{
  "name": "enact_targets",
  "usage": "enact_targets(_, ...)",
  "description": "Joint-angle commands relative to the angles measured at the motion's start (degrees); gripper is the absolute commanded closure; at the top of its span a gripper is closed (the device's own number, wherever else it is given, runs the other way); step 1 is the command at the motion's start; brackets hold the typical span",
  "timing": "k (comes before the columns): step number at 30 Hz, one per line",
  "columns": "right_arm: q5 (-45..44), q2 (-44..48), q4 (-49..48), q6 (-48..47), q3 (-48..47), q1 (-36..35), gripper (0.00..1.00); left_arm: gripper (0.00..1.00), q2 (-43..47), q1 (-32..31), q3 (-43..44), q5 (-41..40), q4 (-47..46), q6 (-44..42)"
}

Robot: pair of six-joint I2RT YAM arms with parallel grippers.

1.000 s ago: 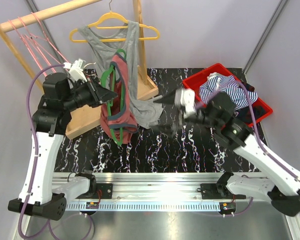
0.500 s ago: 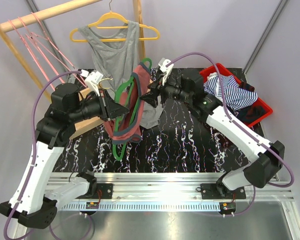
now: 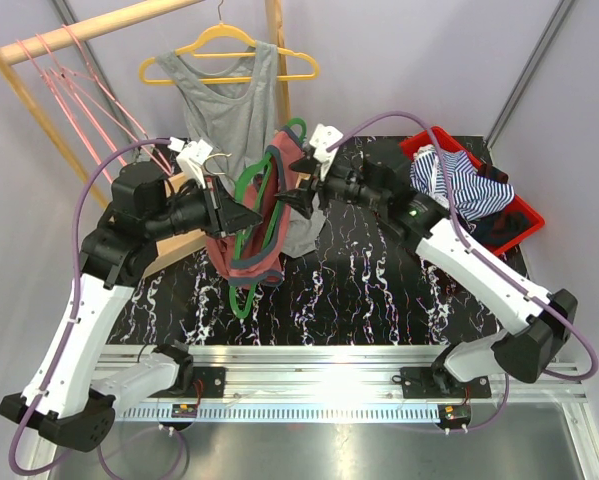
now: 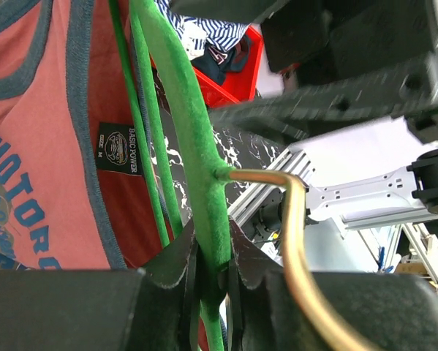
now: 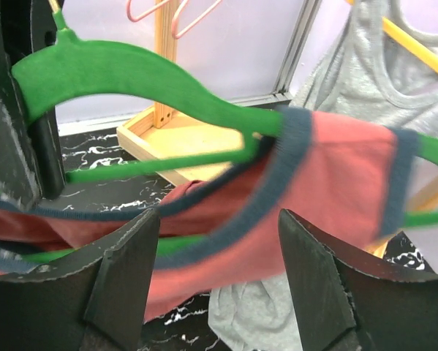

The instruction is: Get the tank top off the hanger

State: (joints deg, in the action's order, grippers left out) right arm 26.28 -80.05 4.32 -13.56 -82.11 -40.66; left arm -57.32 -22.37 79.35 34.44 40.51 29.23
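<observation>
- Nearest the table (image 3: 379,290) front, left gripper (image 4: 211,252) pinched the green hanger (image 4: 182,131) beside its hook (image 4: 292,219), holding it aloft.
- Mid-table, red tank top (image 3: 241,250) hung on it, straps not yet off.
- Beyond, right gripper (image 5: 219,227) stood spread facing a strap (image 5: 277,168), likely to pull it.

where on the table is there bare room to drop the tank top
Bare marble table front centre, between the hanging red tank top and the near rail. Crowded: red bin at right, full of clothes; rack base at back left.
</observation>
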Motion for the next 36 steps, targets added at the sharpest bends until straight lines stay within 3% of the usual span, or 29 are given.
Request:
enact_targets(1, -5.87, -2.47, -2.21, -4.19, -3.14, -3.62, 0.28, 1.0, 0.1, -0.31, 0.72, 2.13, -5.88, 1.0)
enact_targets(9, -16.34, -7.22, -1.5, -6.47, -8.42, -4.69, 0.47, 1.0, 0.72, -0.39, -0.42, 3.0, -6.15, 0.83)
enact_targets(13, -18.9, -7.93, -1.5, -8.23, -9.3, -4.6, 0.79, 1.0, 0.81, -0.31, -0.34, 2.92, -5.27, 0.39)
enact_targets(14, -19.25, -7.93, -1.5, -8.67, -9.39, -4.6, 0.93, 1.0, 0.89, -0.39, -0.34, 2.92, -5.18, 0.21)
enact_targets(15, -19.77, -7.75, -1.59, -9.63, -9.39, -4.6, 0.99, 1.0, 0.98, -0.31, -0.34, 2.92, -5.01, 0.04)
enact_targets(21, -18.2, -4.86, -1.51, -11.14, -8.95, -3.11, 1.0, 1.0, 1.86, -0.31, -0.42, 2.13, -1.67, -3.13)
enact_targets(28, -16.79, -4.94, 1.57, -8.24, -12.55, 5.85, 1.0, 1.0, 3.18, -0.39, -1.39, 1.25, 2.72, -7.16)
enact_targets(36, -11.79, -12.93, 6.05, 0.36, -20.37, 19.04, 1.0, 1.0, 3.8, -0.48, -3.94, 6.08, 1.68, -10.43)
